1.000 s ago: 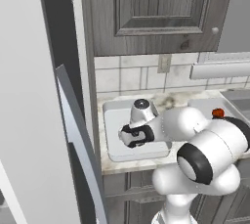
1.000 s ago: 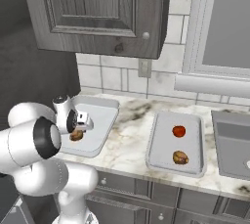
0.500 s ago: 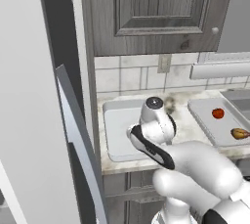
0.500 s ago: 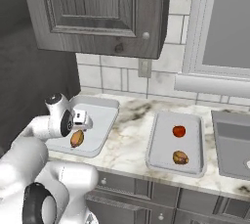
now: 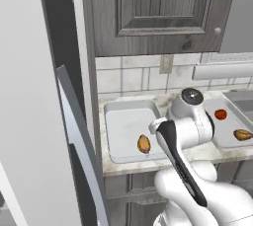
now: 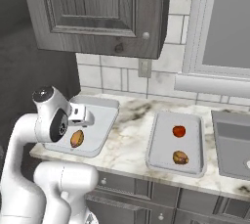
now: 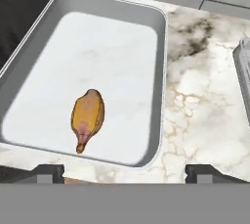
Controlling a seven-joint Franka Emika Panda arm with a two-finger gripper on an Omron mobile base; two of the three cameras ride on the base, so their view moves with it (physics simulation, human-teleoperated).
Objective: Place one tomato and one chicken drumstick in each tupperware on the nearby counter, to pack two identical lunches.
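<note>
Hand view: the gripper (image 7: pixel 124 173) sits at the bottom edge, fingers apart and holding nothing. Above it, the left tub (image 7: pixel 161 47) rests on the counter (image 7: pixel 205 100) and contains one drumstick (image 7: pixel 87 117) in its lower middle part — narrow end toward the bottom of the frame.

Right base view: the right tub (image 6: pixel 158 142) lies right of centre (well apart from the left tub) and holds a tomato (image 6: pixel 179 131) above a second drumstick (image 6: pixel 180 157) — the two are not touching.
</note>
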